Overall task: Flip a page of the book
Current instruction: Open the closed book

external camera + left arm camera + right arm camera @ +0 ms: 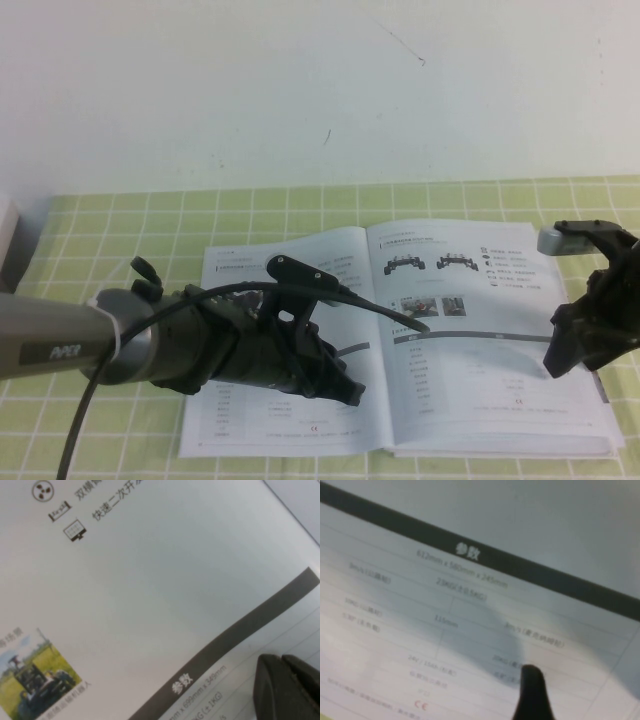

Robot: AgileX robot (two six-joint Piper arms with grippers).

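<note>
white glossy book (400,350) with dark grey table bars, sitting on a lime green counter (120,225) with a white grid. both grippers black.

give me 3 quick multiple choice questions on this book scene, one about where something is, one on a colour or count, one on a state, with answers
1. Over which part of the book is the left gripper?
A. its left-hand page
B. its right-hand page
C. off the book, on the cloth

2. What colour is the checked cloth under the book?
A. blue and white
B. light green and white
C. red and white

3. How does the book lie?
A. shut, cover up
B. open flat, both pages showing
C. standing on edge

Answers:
1. A, the high view shows the left arm reaching across the left-hand page, while the right gripper is over the outer edge of the page with two chassis pictures.
2. B, green squares with white lines surround the book.
3. B, two printed pages spread either side of the spine.
</note>
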